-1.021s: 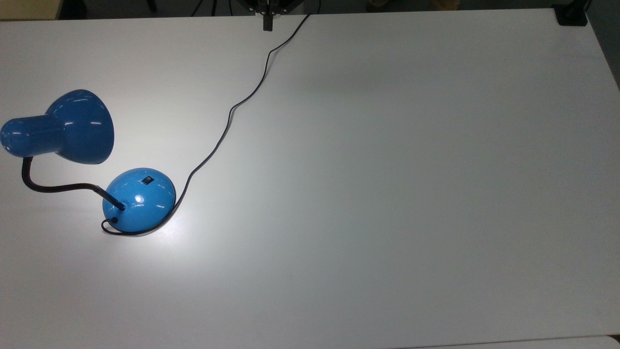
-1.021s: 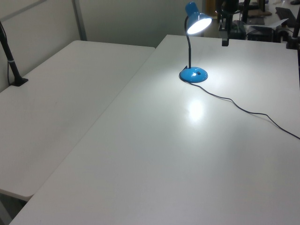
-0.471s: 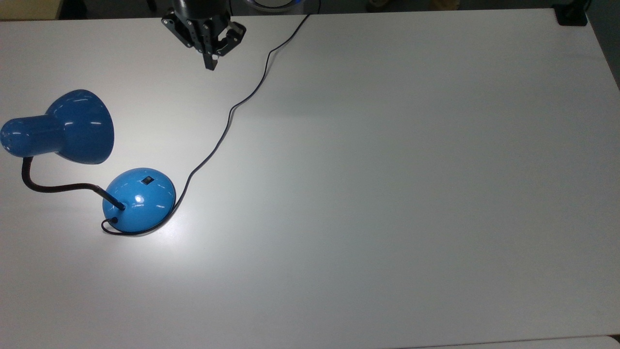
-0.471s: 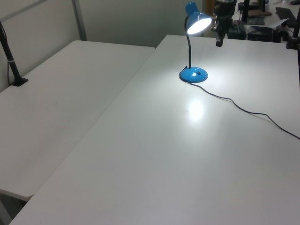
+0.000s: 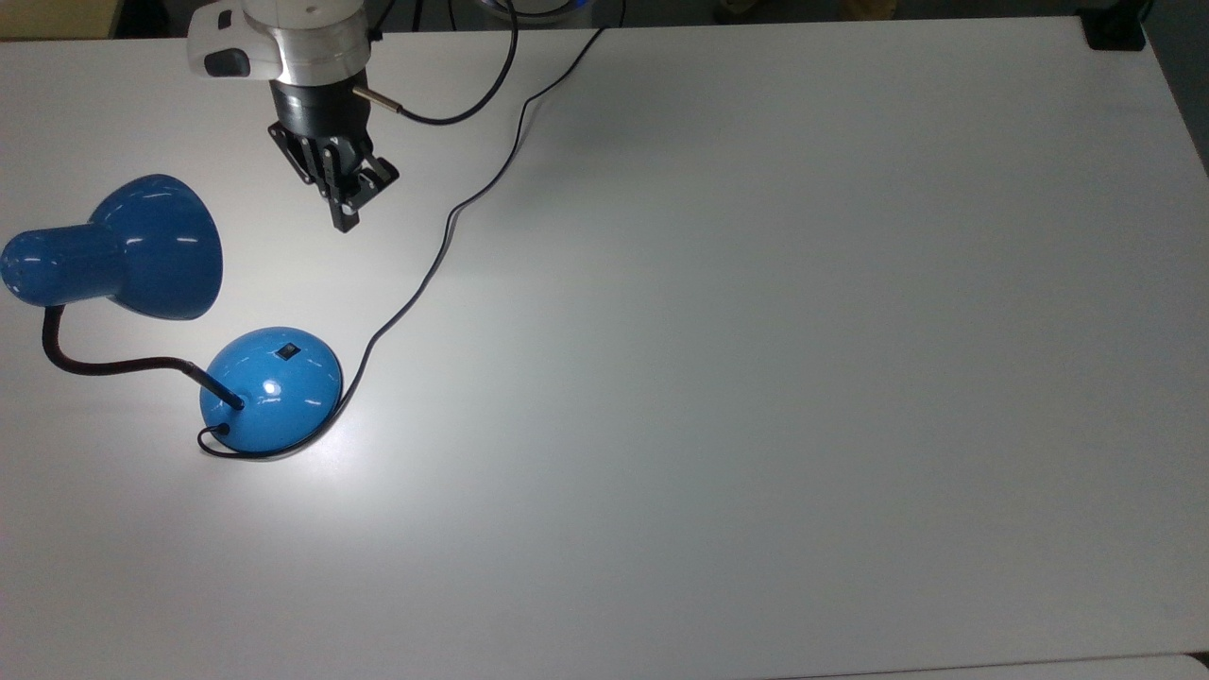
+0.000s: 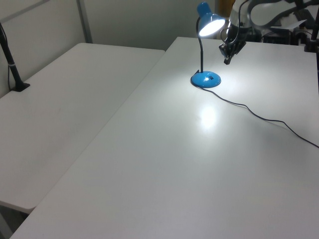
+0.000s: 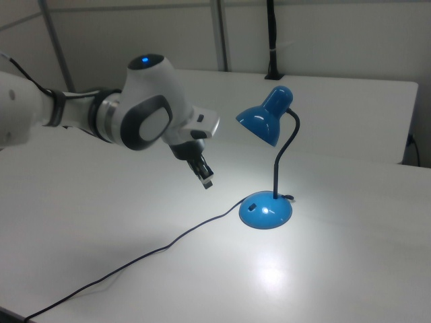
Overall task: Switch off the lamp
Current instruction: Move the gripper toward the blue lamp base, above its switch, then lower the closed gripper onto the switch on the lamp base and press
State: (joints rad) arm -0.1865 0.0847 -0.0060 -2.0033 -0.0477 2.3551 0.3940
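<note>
The lamp stands at the top view's left, with its blue shade (image 5: 142,246) bent out on a black gooseneck (image 5: 104,364) over the table. It is lit, and a bright patch (image 6: 208,117) lies on the white table. Its domed blue base (image 5: 271,387) carries a small black switch (image 5: 287,352). My gripper (image 5: 345,225) hangs shut and holds nothing, tips down, above the table. It is apart from the lamp, up and to the right of the base in the top view. The left view shows the gripper (image 6: 227,60) just right of the shade (image 6: 209,22). In the right view the gripper (image 7: 207,182) is left of the base (image 7: 266,212).
The lamp's thin black cord (image 5: 444,236) curves from the base to the table's far edge, passing right of my gripper in the top view. A second white table (image 6: 65,99) adjoins on the left view's left. A black clamp (image 5: 1115,33) sits at the top view's upper right corner.
My arm has come in from the table's far edge and moved down and left in the top view, toward the lamp's base. The lamp stays lit and has not moved.
</note>
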